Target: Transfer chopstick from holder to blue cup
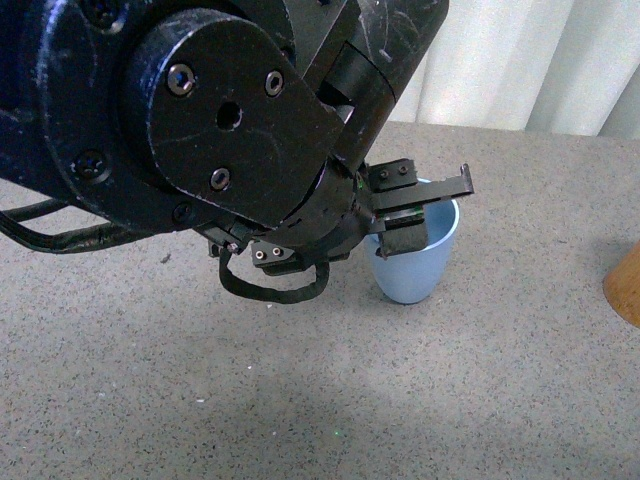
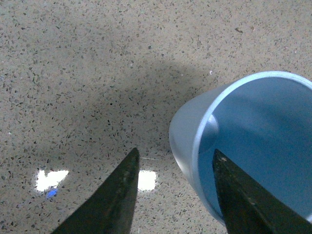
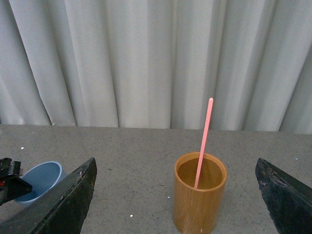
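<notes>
The blue cup (image 1: pixel 412 270) stands upright on the grey table. My left gripper (image 1: pixel 418 212) is open at its rim. In the left wrist view (image 2: pixel 176 151) one finger (image 2: pixel 241 195) is over the mouth of the cup (image 2: pixel 258 141) and the other finger (image 2: pixel 114 200) is outside its wall. The orange-brown holder (image 3: pixel 200 204) stands upright with one pink chopstick (image 3: pixel 204 136) leaning in it. My right gripper (image 3: pixel 175 161) is open and empty, short of the holder, its fingers wide on either side. The holder shows only at the right edge of the front view (image 1: pixel 625 285).
A white curtain (image 3: pixel 146 58) hangs behind the table's far edge. The blue cup (image 3: pixel 41 178) and part of the left gripper (image 3: pixel 9 183) show to the holder's side in the right wrist view. The left arm's black body (image 1: pixel 200 120) fills much of the front view.
</notes>
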Controlling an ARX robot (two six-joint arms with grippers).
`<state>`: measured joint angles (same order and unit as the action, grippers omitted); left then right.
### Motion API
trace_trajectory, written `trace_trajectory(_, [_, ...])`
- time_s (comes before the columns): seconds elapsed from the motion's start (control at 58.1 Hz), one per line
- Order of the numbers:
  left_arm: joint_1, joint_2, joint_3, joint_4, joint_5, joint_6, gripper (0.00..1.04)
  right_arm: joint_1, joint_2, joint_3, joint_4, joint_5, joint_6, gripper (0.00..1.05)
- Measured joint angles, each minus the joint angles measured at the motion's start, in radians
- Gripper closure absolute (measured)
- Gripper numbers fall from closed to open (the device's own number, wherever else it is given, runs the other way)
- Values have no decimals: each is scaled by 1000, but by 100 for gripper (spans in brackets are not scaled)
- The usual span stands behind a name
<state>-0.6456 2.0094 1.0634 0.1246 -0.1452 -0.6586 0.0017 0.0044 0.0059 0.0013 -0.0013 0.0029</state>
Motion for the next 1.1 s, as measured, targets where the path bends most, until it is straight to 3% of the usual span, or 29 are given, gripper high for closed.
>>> trace_trajectory(0.344, [-6, -30, 6, 7, 10, -11, 5, 0, 0, 0, 0, 0, 0, 9])
trace_trajectory(0.585, [16, -87, -19, 27, -8, -35, 7, 0, 0, 0, 0, 0, 0, 9])
trace_trajectory(0.671, [31, -87, -163, 419, -257, 153, 20, 0, 0, 0, 0, 0, 0, 9])
trace_trajectory(0.757, [85, -128, -351, 776, -331, 354, 32, 0, 0, 0, 0, 0, 0, 9])
trace_trajectory(0.809, [146, -199, -472, 943, -312, 454, 41, 0, 0, 0, 0, 2, 0, 9])
trace_trajectory(0.877, [227, -327, -585, 1035, -250, 542, 52, 0, 0, 0, 0, 3, 0, 9])
trace_trajectory(0.998, [372, -556, -756, 1030, -101, 606, 70, 0, 0, 0, 0, 2, 0, 9])
trace_trajectory(1.101, [559, -782, -928, 901, 89, 630, 88, 0, 0, 0, 0, -1, 0, 9])
